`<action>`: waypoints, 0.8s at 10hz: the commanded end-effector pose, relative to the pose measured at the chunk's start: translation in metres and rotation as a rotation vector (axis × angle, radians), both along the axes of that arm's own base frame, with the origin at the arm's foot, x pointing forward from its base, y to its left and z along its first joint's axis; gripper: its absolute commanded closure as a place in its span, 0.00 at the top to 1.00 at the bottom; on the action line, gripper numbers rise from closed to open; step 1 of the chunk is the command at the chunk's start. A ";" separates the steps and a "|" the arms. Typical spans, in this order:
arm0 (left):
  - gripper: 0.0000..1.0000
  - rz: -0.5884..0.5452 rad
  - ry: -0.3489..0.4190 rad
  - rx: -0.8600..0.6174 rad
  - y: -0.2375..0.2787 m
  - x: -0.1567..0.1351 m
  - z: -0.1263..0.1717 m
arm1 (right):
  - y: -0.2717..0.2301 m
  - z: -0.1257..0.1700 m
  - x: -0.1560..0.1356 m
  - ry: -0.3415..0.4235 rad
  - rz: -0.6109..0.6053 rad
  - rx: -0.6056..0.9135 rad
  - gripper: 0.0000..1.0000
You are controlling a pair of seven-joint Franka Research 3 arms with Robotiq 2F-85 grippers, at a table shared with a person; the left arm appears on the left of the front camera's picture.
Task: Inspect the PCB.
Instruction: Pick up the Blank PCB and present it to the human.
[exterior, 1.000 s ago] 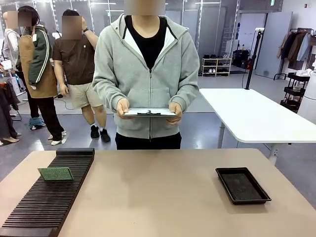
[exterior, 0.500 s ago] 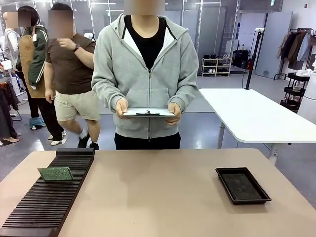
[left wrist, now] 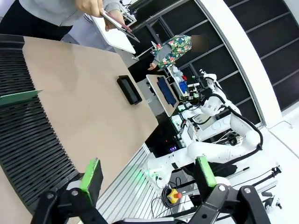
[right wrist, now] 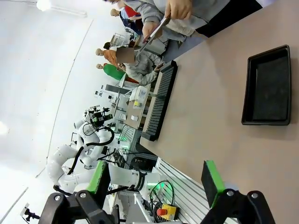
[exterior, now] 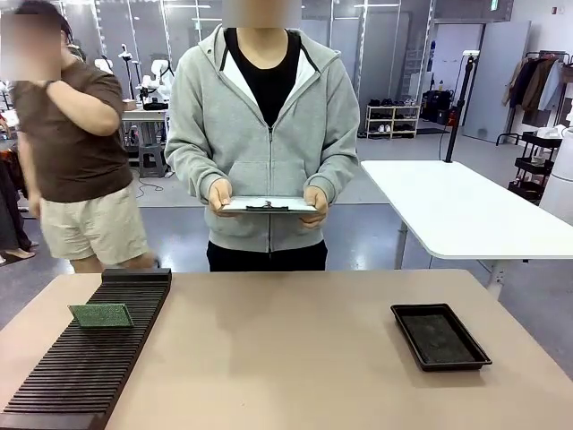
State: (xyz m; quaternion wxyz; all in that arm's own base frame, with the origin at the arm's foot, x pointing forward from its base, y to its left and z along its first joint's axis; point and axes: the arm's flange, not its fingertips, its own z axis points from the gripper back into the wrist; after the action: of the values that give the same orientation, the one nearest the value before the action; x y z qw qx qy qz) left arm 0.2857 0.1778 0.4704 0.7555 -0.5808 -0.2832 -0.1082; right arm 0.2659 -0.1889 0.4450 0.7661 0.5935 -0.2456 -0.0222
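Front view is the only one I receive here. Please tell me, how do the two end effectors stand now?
Observer: The left end effector is open and holds nothing.
Operator: And the right one?
Observer: The right end effector is open and empty as well.
Operator: Is either one touching the green board?
Observer: No. In the left wrist view the green board on the black rack lies ahead of the left end effector, apart from it.
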 end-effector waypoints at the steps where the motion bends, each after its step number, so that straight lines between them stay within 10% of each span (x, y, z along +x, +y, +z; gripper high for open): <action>1: 1.00 -0.016 -0.019 -0.004 0.001 -0.001 -0.001 | -0.001 0.001 0.001 -0.016 0.005 0.002 1.00; 8: 1.00 -0.016 -0.019 -0.004 0.001 -0.001 -0.001 | -0.001 0.001 0.001 -0.016 0.005 0.002 1.00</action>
State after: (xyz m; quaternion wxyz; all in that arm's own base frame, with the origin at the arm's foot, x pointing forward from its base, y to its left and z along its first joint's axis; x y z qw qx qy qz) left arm 0.2855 0.1778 0.4703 0.7557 -0.5808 -0.2826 -0.1079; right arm 0.2661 -0.1889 0.4441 0.7663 0.5938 -0.2441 -0.0231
